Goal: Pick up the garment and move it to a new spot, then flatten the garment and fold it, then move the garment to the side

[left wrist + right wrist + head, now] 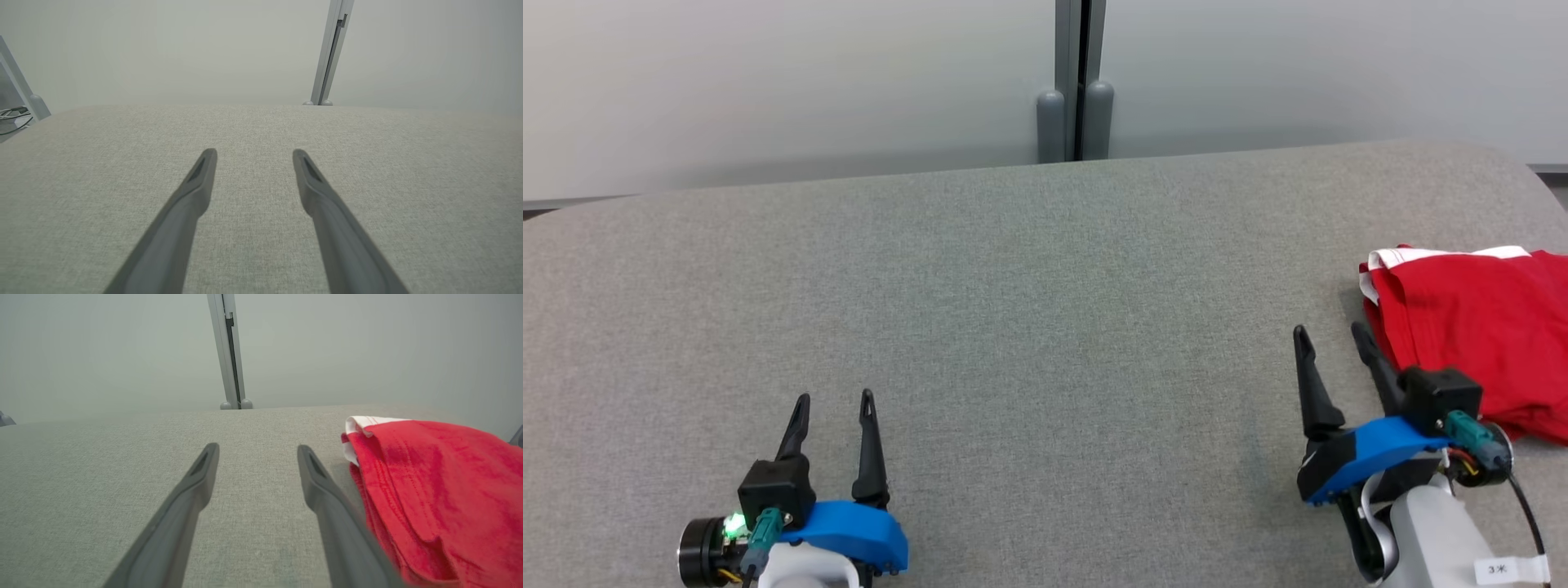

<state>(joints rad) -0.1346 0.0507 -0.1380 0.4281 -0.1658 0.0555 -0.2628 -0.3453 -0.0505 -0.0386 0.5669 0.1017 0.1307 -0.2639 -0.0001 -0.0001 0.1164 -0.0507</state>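
Gaping left gripper (835,396): by the table's near edge, left of the middle; its two dark fingers stand spread with nothing between them and point toward the far edge
Left wrist view: the same fingers are spread over bare grey cloth, and whether their tips touch it cannot be told
Right gripper (1330,329): toward the near right corner, a little farther in than the left one; its fingers are spread and hold nothing, tips pointing toward the far edge
Right finger (327,498): just beside the garment's left border and crossing its near part in the right wrist view; whether it touches the cloth cannot be told
Garment (1470,327): red, lying in a folded bundle at the table's right edge, beside and just beyond the right gripper, its right part cut off by the frame
White band (1396,257): along the garment's far side, turned toward the far edge
Table (1045,286): covered in grey woven fabric, with a rounded far right corner
Post (1080,82): grey, upright, behind the middle of the far edge
Wall panels (768,82): pale, on both sides of the post
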